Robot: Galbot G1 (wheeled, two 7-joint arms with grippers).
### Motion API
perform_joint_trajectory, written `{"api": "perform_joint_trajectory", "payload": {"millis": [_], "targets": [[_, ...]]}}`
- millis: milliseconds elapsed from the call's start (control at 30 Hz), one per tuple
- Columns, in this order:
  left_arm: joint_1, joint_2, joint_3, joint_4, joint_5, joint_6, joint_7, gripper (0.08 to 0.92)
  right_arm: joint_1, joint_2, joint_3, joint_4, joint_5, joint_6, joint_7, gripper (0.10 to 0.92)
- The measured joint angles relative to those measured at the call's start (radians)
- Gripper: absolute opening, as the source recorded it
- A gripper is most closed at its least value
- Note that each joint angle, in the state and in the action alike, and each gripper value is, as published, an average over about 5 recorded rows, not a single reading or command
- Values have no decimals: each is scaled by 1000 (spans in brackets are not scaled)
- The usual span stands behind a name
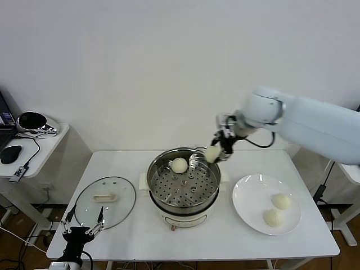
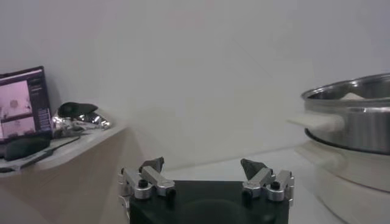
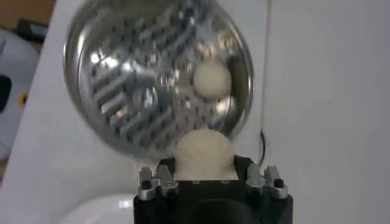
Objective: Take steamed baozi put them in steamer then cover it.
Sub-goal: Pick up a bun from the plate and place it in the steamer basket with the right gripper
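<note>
A steamed baozi (image 1: 212,153) sat clamped in the right hand (image 1: 216,151) just above the steamer (image 1: 183,185) rim, another baozi (image 1: 179,165) lay on the tray below, while the left hand (image 1: 82,229) hung wide open beside the glass cover (image 1: 105,201).

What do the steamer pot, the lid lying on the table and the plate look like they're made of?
Steamer: polished metal, probably stainless steel; mirror-like reflections, perforated tray.
Lid: clear glass, likely; the table shows through it, with a thin metal-looking rim and a cream handle, maybe plastic.
Plate: glossy white, ceramic or melamine; can't tell which.
</note>
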Motion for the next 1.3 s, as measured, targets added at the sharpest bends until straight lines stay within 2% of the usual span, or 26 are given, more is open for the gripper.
{"api": "perform_joint_trajectory", "payload": {"millis": [433, 967, 1067, 1200, 1300], "targets": [[-9, 2, -3, 14, -3, -6, 0, 823, -88, 232, -35, -130, 73, -88, 60, 604], [-19, 3, -1, 36, -3, -15, 0, 823, -176, 369, -30, -265, 58, -115, 83, 609], [-19, 2, -1, 38, -3, -17, 0, 823, -182, 377, -25, -278, 57, -115, 85, 651], [-18, 2, -2, 36, -3, -18, 0, 823, -178, 376, -14, -280, 57, -112, 77, 760], [-18, 2, -3, 35, -3, -18, 0, 823, -162, 362, -12, -268, 51, -106, 59, 810]]}}
